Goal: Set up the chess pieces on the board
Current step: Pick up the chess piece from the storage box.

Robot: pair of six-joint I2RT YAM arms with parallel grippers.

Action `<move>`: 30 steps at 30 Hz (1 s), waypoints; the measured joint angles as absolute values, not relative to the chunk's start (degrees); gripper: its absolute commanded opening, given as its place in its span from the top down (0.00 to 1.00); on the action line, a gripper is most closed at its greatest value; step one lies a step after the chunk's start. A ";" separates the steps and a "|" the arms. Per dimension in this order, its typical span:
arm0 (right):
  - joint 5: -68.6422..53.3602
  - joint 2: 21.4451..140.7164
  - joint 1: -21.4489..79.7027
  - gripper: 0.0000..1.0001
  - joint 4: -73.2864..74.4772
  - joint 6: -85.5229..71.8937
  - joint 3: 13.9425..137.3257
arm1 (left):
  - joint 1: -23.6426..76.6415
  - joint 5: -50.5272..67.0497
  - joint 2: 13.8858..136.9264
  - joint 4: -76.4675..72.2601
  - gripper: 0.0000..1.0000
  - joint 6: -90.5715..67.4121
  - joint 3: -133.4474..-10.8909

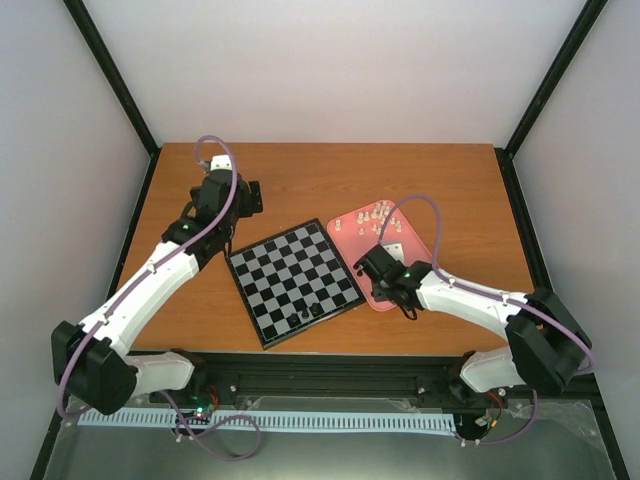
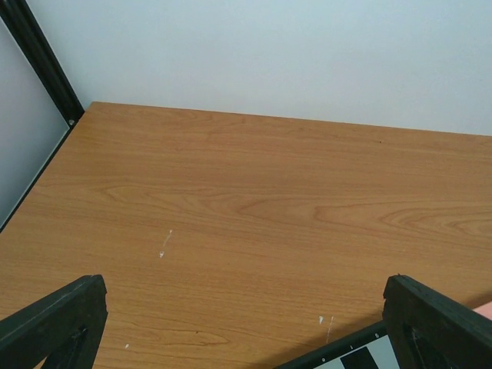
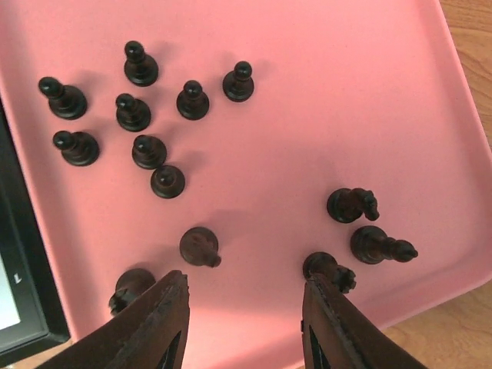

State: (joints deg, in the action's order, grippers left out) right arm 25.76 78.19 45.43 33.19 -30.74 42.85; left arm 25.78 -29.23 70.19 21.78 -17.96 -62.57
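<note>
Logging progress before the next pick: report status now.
Left gripper open beside board. Right gripper open over black pieces on pink tray. Board holds only three pieces, near edge. Nothing in the way.

**Setting: enclosed robot test cell, lab bench**

My left arm (image 1: pixel 150 280) and right arm (image 1: pixel 470 300) are bolted to a black rail (image 1: pixel 330 375) at the near edge of a wood-grain table (image 1: pixel 330 175). Plain white panels (image 1: pixel 340 60) wall three sides, framed by black corner posts (image 1: pixel 115 75). Purple cabling (image 1: pixel 214 138) runs exposed along me.
</note>
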 measured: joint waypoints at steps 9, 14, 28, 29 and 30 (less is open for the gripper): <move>21.82 83.05 41.15 0.60 28.42 -28.69 42.63 | 25.78 -28.73 72.71 20.99 0.00 -17.85 -62.59; 20.51 84.79 40.49 0.61 27.05 -27.83 42.83 | 25.78 -28.75 73.23 20.88 0.00 -17.52 -62.61; 19.03 86.48 39.83 0.80 25.63 -26.65 43.05 | 25.78 -28.80 74.50 20.21 0.00 -17.17 -62.94; 18.98 86.48 39.83 0.82 25.63 -26.52 43.05 | 25.78 -28.80 74.54 20.16 0.00 -17.17 -62.96; 18.90 86.48 39.81 0.84 25.56 -26.59 43.05 | 25.78 -28.80 74.61 20.16 0.00 -17.17 -62.98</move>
